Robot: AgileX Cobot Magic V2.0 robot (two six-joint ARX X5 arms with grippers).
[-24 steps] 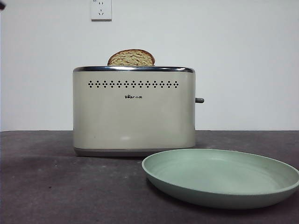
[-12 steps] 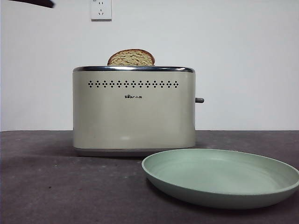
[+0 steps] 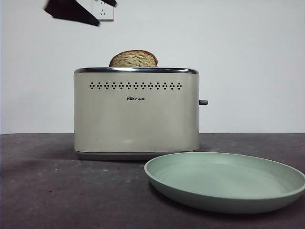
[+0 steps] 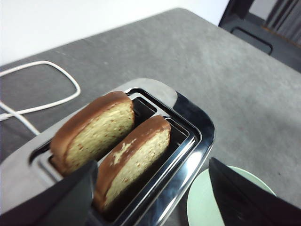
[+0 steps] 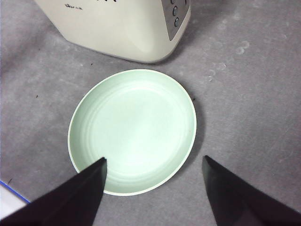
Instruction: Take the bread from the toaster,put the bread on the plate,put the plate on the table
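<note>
2 bread slices [image 4: 96, 132] [image 4: 136, 157], 1 toaster [image 3: 137, 114], 1 plate [image 3: 225, 181].

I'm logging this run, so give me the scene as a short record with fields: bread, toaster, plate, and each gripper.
bread: two slices upright in the toaster slots; front view shows one domed top
toaster: on the table, lever on its side
plate: empty, on the table in front of the toaster
left gripper: open, above the toaster, over the bread, touching nothing
right gripper: open, above the plate, holding nothing

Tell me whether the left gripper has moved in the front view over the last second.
Yes. The left gripper has come in from the top left corner, rightward and lower, reaching the white wall socket.
</note>
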